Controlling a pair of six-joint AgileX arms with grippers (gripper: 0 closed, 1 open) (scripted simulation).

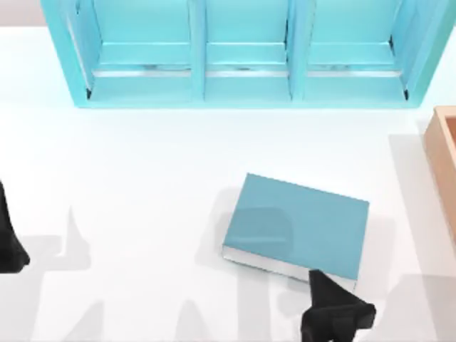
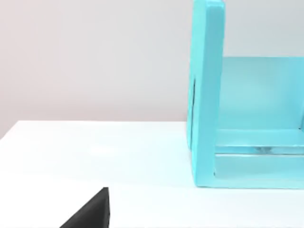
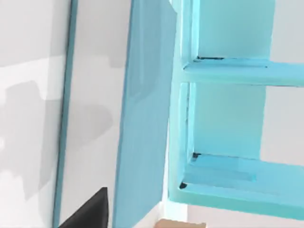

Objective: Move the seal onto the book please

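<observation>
The right gripper [image 1: 335,317] hangs at the near edge, just over the book's [image 1: 296,226] near right corner; I cannot tell how its fingers stand. The turquoise shelf unit [image 1: 246,85] spans the far side. The teal book lies flat, centre-right. A wooden box [image 1: 443,153] sits at the right edge. The left arm [image 1: 8,239] is parked far left.

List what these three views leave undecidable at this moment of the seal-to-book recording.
- Right gripper, top view: at the book's near edge; seen from above as a dark mass, so whether its jaws are open or holding anything cannot be told.
- Left gripper, top view: cut off by the picture's left edge.
- Light-wood box, top view: cut off by the right edge, so its contents are hidden.
</observation>
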